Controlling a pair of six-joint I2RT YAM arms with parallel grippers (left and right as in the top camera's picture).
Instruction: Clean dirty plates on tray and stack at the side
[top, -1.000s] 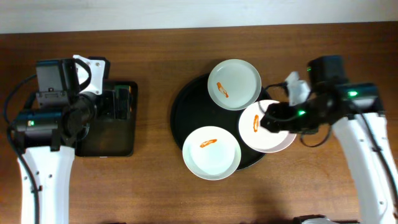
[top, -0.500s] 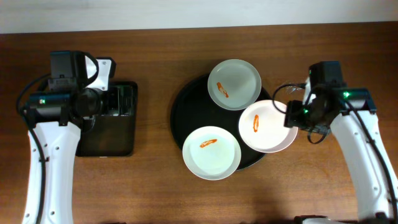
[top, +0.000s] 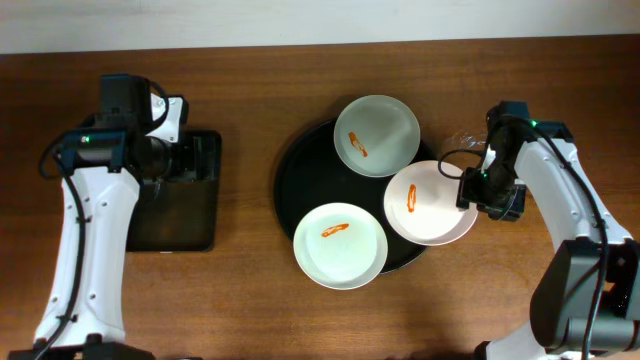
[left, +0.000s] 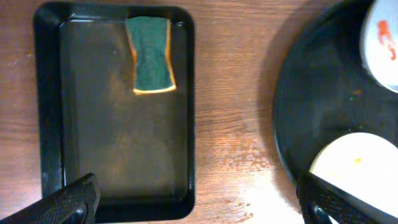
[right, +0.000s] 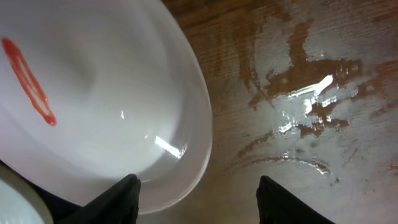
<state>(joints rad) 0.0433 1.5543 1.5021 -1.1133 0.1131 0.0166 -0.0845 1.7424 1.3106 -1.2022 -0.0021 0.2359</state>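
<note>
On the wooden worktop (top: 250, 300), the large round black tray (top: 300, 180) carries three round white shallow plates smeared orange-red: back plate (top: 377, 135), front plate (top: 340, 245), and right plate (top: 430, 203), which overhangs its rim. The right pincer (right: 198, 202) is partly open astride the right plate's edge, perhaps touching it. The left pincer (left: 199, 208) hangs spread wide above a rectangular black tray (left: 50, 124) holding a green sponge (left: 151, 56).

The three plates (top: 345, 255) are white. Each one has a small orange-red smear (top: 335, 230). The round tray (top: 300, 185) is black. The small tray (left: 112, 155) is black too. The sponge (left: 151, 56) is dark green with a yellow-orange edge. The table (top: 250, 300) is brown wood with thin darker lines and a few shiny patches. The arms (top: 85, 250) are white with black parts.
</note>
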